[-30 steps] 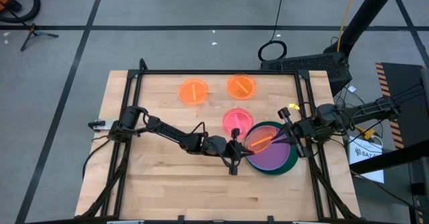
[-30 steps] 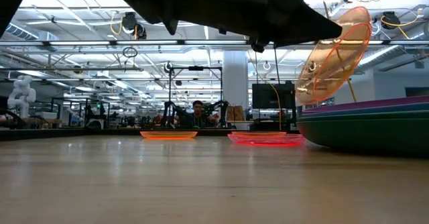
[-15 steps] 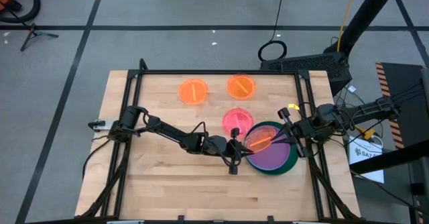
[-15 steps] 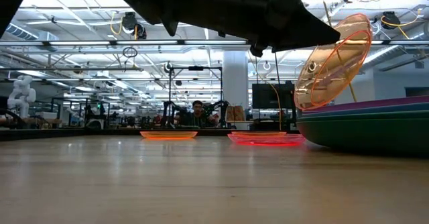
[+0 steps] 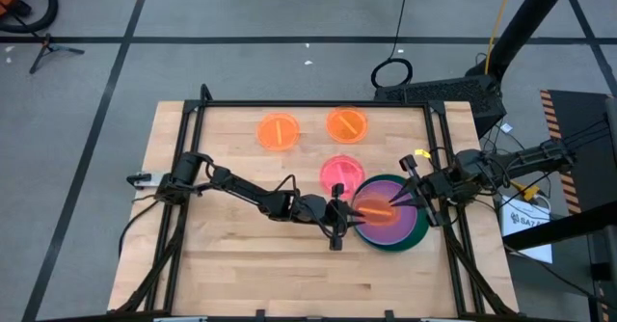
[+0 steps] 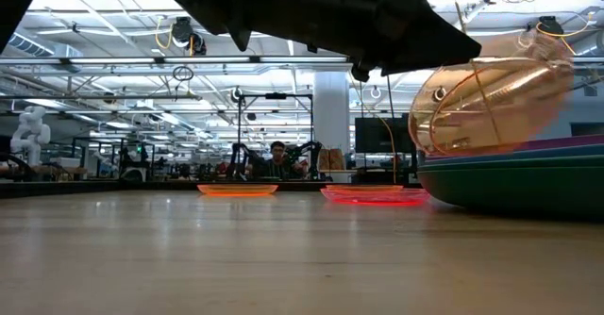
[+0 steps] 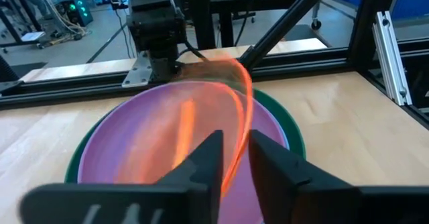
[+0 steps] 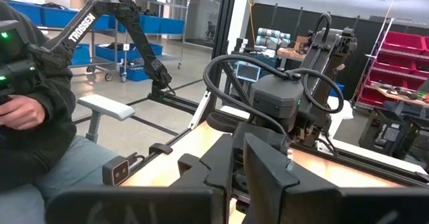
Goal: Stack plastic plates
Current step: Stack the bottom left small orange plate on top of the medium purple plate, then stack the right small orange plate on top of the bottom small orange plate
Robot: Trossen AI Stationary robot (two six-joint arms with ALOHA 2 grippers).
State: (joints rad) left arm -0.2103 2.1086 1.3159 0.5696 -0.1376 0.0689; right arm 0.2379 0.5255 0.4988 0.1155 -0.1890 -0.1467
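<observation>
A small translucent orange plate (image 5: 376,210) lies tilted over the purple plate (image 5: 389,228), which tops a stack on a dark green plate (image 5: 416,235) at the table's right. In the low view the orange plate (image 6: 491,103) is blurred, with its low rim toward the left gripper. My left gripper (image 5: 343,216) is at the stack's left edge, slightly open, with the orange plate's rim (image 7: 238,133) between its fingers. My right gripper (image 5: 407,193) is shut and hovers over the stack's far right rim. My left gripper comes level from the table's left, one finger (image 7: 209,158) on either side of the orange plate's near rim (image 7: 236,158). A gap shows between the fingers; I cannot tell whether they touch the rim. The plate slants up from there over the purple plate.
A pink plate (image 5: 340,173) lies just beyond the stack. Two more orange plates (image 5: 278,131) (image 5: 347,124) lie near the far edge. A black frame rail (image 5: 442,148) runs along the right side. A seated person (image 8: 30,110) shows past the table.
The orange plate has tipped from a steep tilt down toward the purple plate. Its raised edge dropped toward the right, while the rim at my left gripper stayed in place. Both arms kept still.
</observation>
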